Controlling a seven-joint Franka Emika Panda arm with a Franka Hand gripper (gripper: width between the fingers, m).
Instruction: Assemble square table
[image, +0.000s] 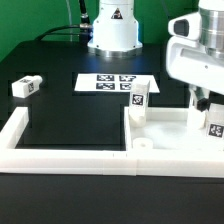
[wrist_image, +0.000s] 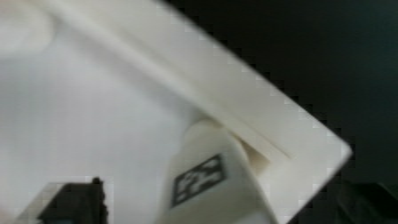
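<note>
The square table's white plastic slab (image: 172, 126) sits beneath the pincer (image: 201, 103), which is open. Only the exterior view shows a white blocky leg (image: 25, 87) lying well apart.

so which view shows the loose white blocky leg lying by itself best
The exterior view: the short white blocky leg lies whole at the exterior view's left. The wrist view misses it, showing a different tagged leg instead.

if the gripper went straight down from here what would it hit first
Probably the tagged leg: the gripper points down over the part of the tabletop toward the exterior view's right. The leg stands right on that line, so it should come first.
</note>
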